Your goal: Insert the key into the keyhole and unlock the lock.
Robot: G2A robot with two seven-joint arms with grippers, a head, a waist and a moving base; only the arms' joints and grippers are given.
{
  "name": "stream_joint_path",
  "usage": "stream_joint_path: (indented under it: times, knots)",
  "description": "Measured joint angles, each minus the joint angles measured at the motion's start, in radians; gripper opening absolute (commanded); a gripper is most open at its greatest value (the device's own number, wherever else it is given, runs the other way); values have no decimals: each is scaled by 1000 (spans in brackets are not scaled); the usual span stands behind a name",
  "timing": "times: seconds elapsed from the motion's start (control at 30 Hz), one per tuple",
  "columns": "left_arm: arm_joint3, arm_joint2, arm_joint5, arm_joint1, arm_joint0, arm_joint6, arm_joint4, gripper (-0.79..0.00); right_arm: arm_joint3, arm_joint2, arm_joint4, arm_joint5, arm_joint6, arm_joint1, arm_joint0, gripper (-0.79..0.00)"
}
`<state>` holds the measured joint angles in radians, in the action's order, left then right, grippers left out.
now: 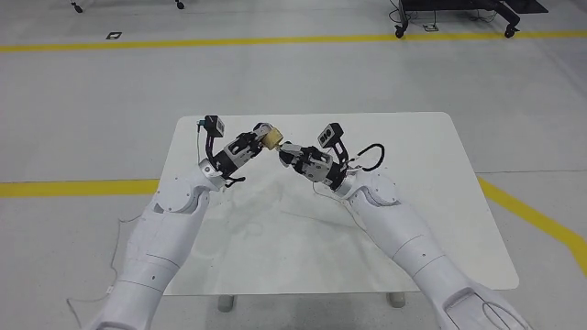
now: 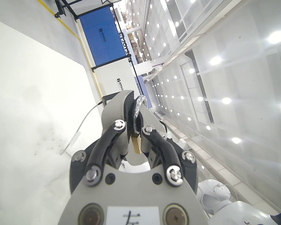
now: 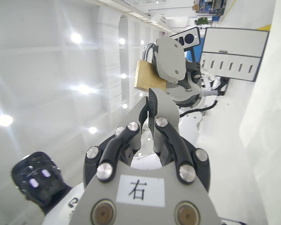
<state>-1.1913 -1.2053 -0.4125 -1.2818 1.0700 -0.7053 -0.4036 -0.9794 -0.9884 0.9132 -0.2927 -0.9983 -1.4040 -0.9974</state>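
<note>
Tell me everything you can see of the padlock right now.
The padlock has a blocky, brass-looking body and a silvery curved shackle. It is held in the air above the table, with its shackle end clamped in the left gripper and its body sticking out. The right gripper, shut, has its tips right at the body's bottom face; whether they touch cannot be told.

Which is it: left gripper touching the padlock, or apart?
Touching. The left wrist view shows the left gripper shut on the padlock, squeezing it from both sides.
</note>
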Motion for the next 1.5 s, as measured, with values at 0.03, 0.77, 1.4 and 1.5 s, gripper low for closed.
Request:
stream_joint_path:
  times: [0.03,0.77,1.4,1.5]
  knots:
    - [-3,-2,-11,0,3,2,-1,-785,11,-2,32,19,-23,-2,4,-785]
    - [-26,-10,-89,3,27,23,25,-785,116,-5,-22,-82,-92,-24,57,-576]
    - [-29,-12,-103,4,27,-2,15,-785,4,4,-78,-10,-22,-26,1,-631]
    - [-31,-13,-107,5,28,-12,8,-785,19,3,-51,5,-24,-31,7,-705]
